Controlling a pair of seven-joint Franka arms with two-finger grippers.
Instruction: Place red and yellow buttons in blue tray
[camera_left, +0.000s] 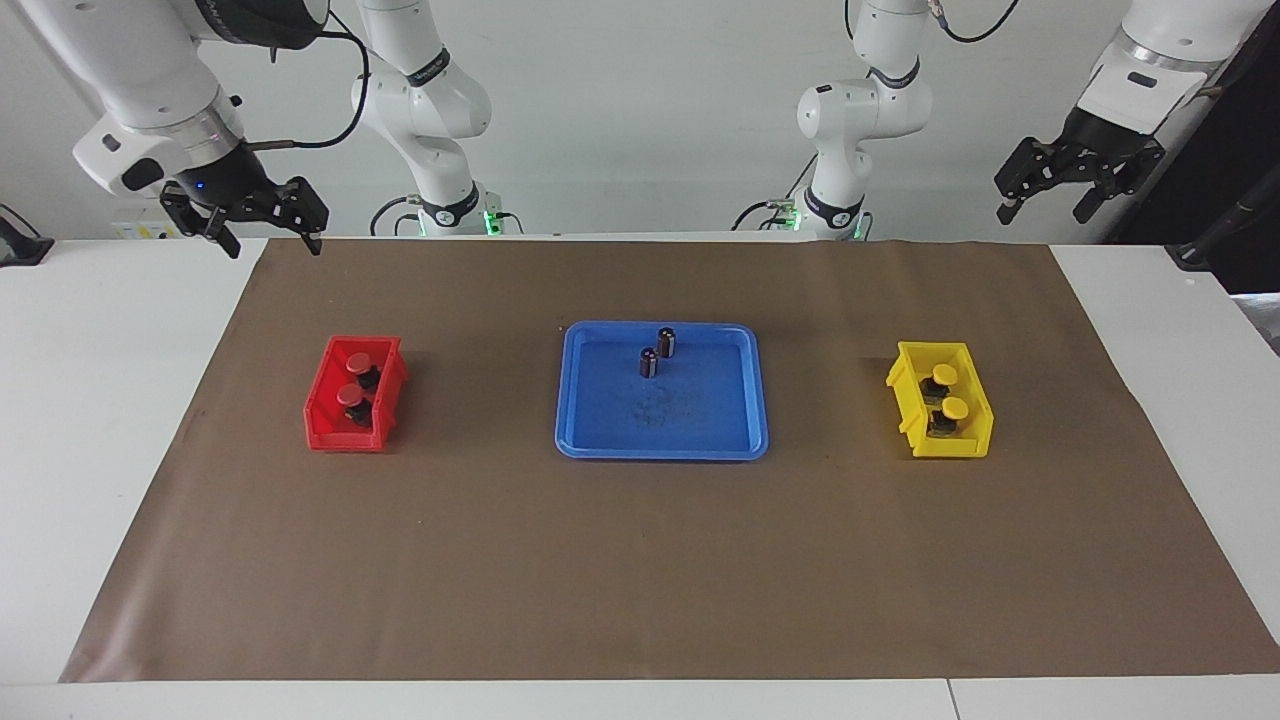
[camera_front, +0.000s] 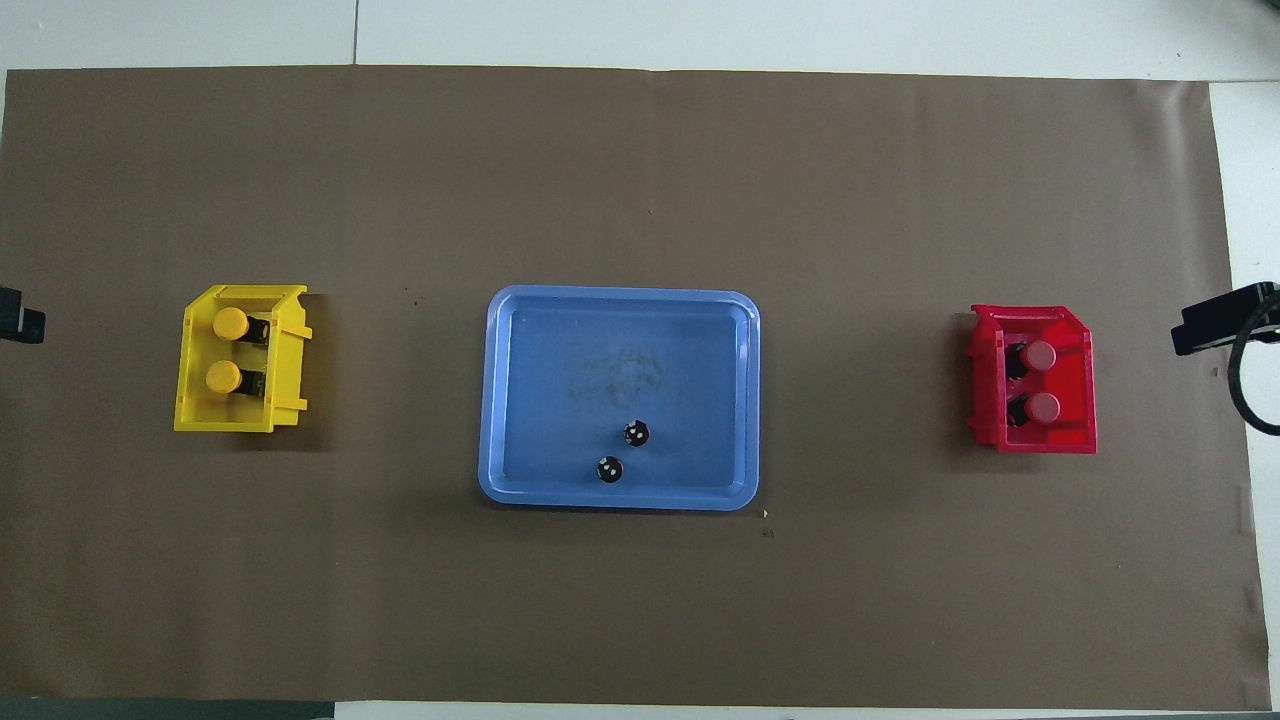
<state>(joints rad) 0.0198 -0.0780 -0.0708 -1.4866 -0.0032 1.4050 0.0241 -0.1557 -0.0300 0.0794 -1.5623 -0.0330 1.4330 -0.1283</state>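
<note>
Brown mat (camera_left: 640, 560) underlies our blue tray (camera_left: 600, 440) holding two dark cylinders (camera_left: 658, 352); buttons sit binned; left gripper (camera_left: 1052, 205) and right gripper (camera_left: 268, 237) hang spread

Button bodies sat mostly hidden under their caps and the bin walls: two in the red bin (camera_left: 318, 420), two in the yellow bin (camera_left: 905, 385). Markings on the two dark cylinders (camera_front: 622, 451) in the blue tray (camera_front: 495, 400) were too small to read. Both arms were cut off by the top edge in the facing view. Overhead, the right gripper showed at the right edge, and only a dark sliver at the left edge, unidentifiable.
</note>
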